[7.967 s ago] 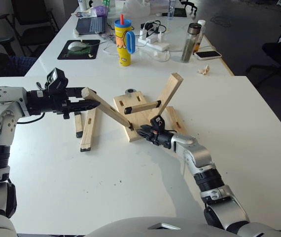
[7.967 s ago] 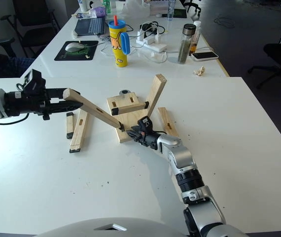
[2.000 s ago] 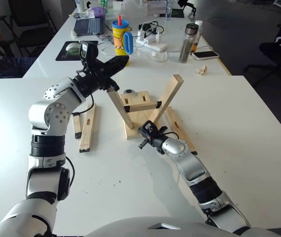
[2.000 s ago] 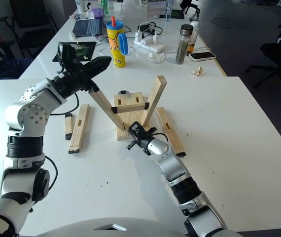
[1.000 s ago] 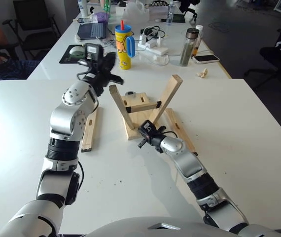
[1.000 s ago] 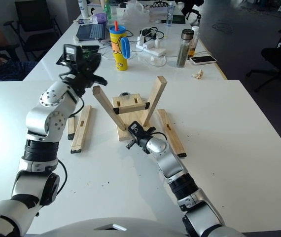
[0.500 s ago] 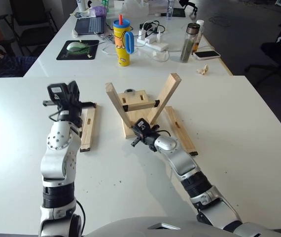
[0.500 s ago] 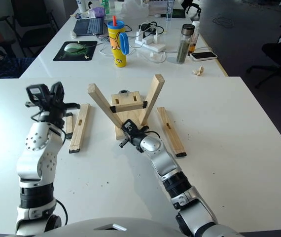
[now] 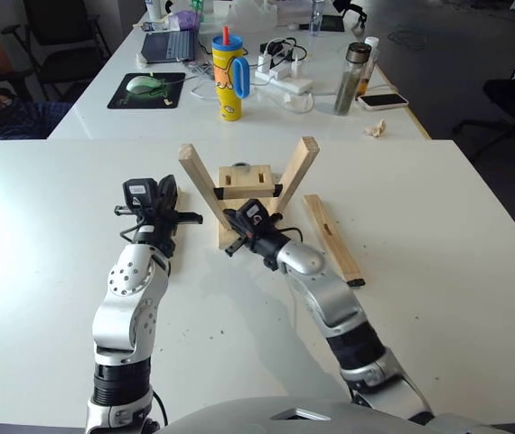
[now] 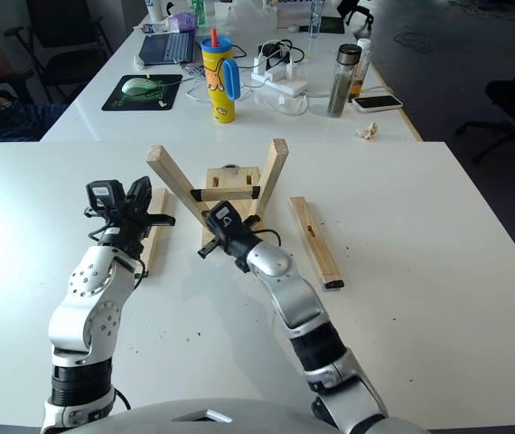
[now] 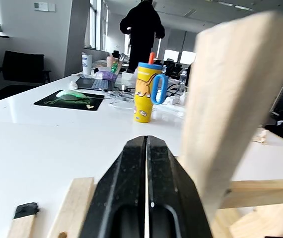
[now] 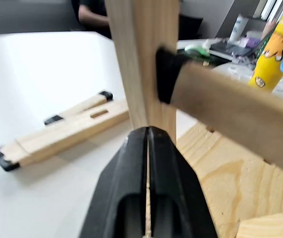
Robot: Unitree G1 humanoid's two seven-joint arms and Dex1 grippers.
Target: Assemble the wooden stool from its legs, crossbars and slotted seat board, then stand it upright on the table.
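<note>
Stool parts lie across the white desk (image 9: 438,235). At the far left a short crossbar (image 12: 79,106) with black end caps rests flat, and a loose slotted leg (image 12: 67,131) lies just beside it. The left gripper (image 11: 146,144) sits above the far end of that leg, its fingers (image 11: 126,168) pressed together with nothing between them. It is near the left-leaning leg (image 9: 201,185), and whether it touches that leg cannot be told. At the middle of the desk the slotted seat board (image 9: 248,176) lies flat. The left-leaning leg and the right-leaning leg (image 9: 295,172) rise from it in a V. A fitted crossbar (image 9: 256,191) with black ends spans between the two legs. The right gripper (image 12: 147,131) is at the foot of the left-leaning leg, where that leg meets the board. Its fingers (image 12: 126,163) are closed on nothing, tips toward the leg. To the right of the board a second loose leg (image 9: 332,240) lies flat on the desk, apart from the assembly. On the next desk behind stand a mouse mat (image 9: 145,90), a yellow mug (image 9: 229,77) and a bottle (image 9: 348,77).
</note>
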